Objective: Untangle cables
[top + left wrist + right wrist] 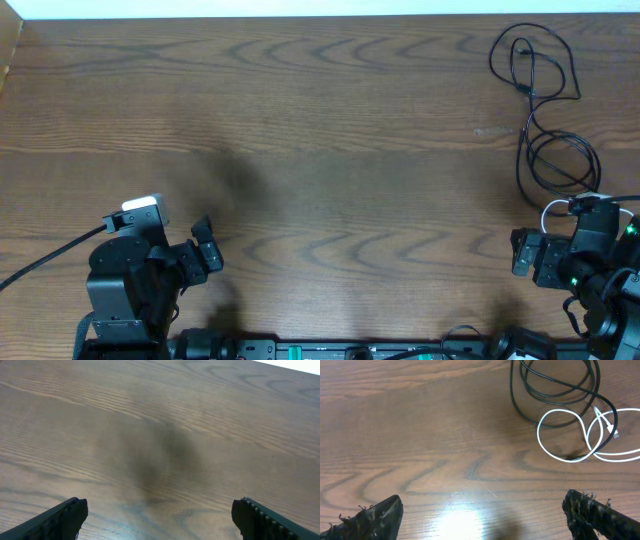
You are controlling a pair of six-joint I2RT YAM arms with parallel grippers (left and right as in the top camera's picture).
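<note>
While parked at the near edge of the wooden table [320, 120]: left gripper [160, 515], jaws spread wide, holding nothing, high over the wood; right gripper [482, 510], jaws likewise wide, empty. Just beyond the right gripper: white cable [539, 434], lying in two loops, crossed by the black cable [511, 385]. Farther out, toward the far right corner: remainder of the black cable, strung in several loose coils, well apart from the left gripper.
</note>
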